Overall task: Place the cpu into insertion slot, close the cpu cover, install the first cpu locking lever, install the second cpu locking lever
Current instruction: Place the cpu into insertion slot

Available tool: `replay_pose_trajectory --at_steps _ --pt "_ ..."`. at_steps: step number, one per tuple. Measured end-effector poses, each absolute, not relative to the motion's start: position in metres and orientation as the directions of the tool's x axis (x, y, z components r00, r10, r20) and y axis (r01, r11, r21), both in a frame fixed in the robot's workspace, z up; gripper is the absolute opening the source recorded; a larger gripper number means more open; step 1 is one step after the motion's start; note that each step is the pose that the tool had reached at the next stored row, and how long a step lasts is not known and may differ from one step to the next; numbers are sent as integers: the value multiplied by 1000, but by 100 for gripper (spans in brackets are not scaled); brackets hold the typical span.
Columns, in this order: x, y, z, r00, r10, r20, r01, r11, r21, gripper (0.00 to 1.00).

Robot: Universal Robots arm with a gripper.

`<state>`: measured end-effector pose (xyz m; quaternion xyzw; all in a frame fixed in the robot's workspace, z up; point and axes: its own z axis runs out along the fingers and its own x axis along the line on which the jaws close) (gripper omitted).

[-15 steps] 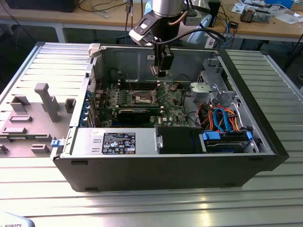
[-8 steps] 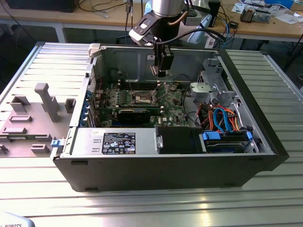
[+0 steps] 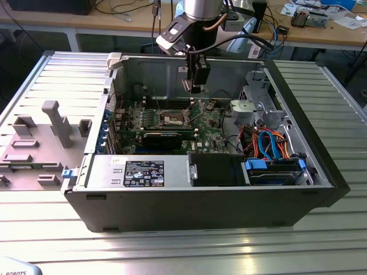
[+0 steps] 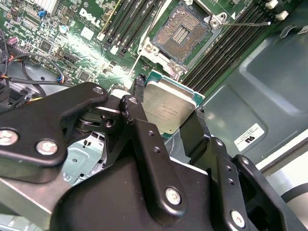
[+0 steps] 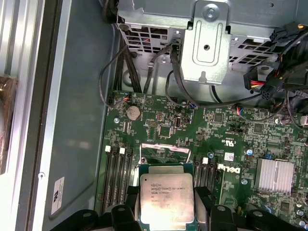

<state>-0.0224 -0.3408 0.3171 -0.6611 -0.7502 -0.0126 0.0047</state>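
Note:
My gripper [image 4: 168, 109] is shut on the cpu [image 4: 166, 107], a flat square chip with a silvery top, held by two opposite edges between black fingers [image 4: 139, 89]. The exterior view shows the gripper [image 3: 198, 87] hanging inside the open computer case, above and a little to that view's right of the insertion slot [image 3: 174, 118]. The slot [image 4: 185, 31] lies open on the green board, its gold contact field bare. Thin wire levers [image 4: 250, 22] stick out from its corners. In the first wrist view the cpu [image 5: 166, 197] covers the slot, with the silver cpu cover [image 5: 163, 150] just beyond it.
Black memory slots [image 4: 226, 43] flank the socket on both sides. A long black card [image 3: 166, 137] lies in front of it. A metal drive cage [image 3: 258, 103] and bundled cables [image 3: 269, 143] fill the case at the exterior view's right. The case walls [image 3: 189, 200] ring the board.

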Motion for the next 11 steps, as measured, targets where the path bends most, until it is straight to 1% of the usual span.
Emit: replay_pose_trajectory --at_steps 11 --pt "-22 -341 317 -112 993 24 994 112 13 54"
